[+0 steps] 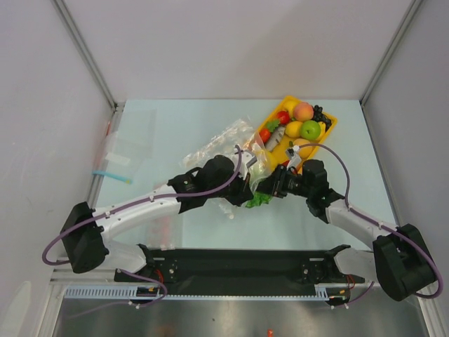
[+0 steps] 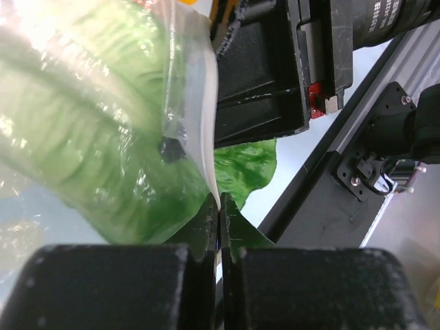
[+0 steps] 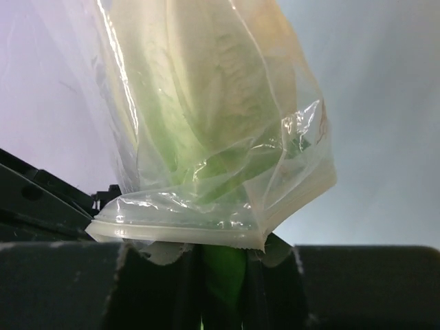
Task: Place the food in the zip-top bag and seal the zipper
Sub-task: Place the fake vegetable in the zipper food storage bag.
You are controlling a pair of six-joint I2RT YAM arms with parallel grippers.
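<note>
Green lettuce point(image 3: 199, 124): lay mostly inside bag point(image 3: 302, 158), tail sticking out.
Left gripper point(image 2: 218, 206): pinched shut on zipper point(image 2: 210, 151).
Right gripper point(image 3: 223, 275): narrow, gripped lettuce tail.

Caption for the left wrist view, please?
Left tool pinching the clear soft plastic zip-top bag by its pale mouth strip, green-white leafy toy lettuce partly inside.

Lettuce point(image 3: 223, 275) plugs the zip-top bag point(image 3: 289, 158) mouth between my right fingers point(image 3: 357, 289). The yellow tray point(image 1: 332, 125) crowds just beyond; the table point(image 1: 175, 126) leftward lies open.
</note>
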